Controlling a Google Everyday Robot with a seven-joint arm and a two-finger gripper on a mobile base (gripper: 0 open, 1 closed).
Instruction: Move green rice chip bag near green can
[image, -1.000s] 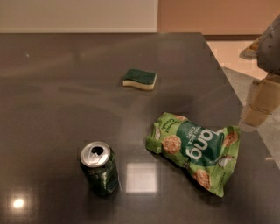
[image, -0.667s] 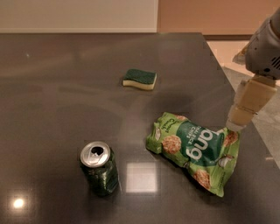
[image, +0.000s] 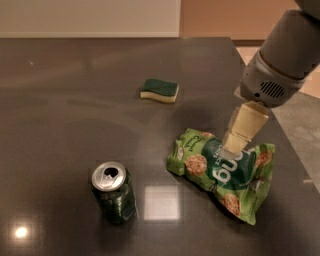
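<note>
The green rice chip bag (image: 200, 167) lies flat and crinkled on the dark tabletop (image: 70, 105), at about 4 o'clock from the tabletop's middle. Its printed face is up, with a dark green round panel, white lettering and pictures of round rice cakes.

The arm (image: 282, 57) comes in from the 2 o'clock corner of the view as a bulky grey housing. Below it, the cream-coloured gripper (image: 233, 150) slants down toward 7 o'clock. The gripper's tip sits over the middle of the bag. Whether it touches the bag cannot be told, but the gripper is open.

The green can (image: 114, 192) stands upright at about 7 o'clock from the tabletop's middle. Its silver top faces up and shows the pull-tab opening. From the bag it lies at roughly 9 o'clock, apart from it, with bare tabletop between the two.

A small green-and-cream sponge (image: 159, 90) rests at about 11 o'clock from the bag, well apart from both the bag and the can.
</note>
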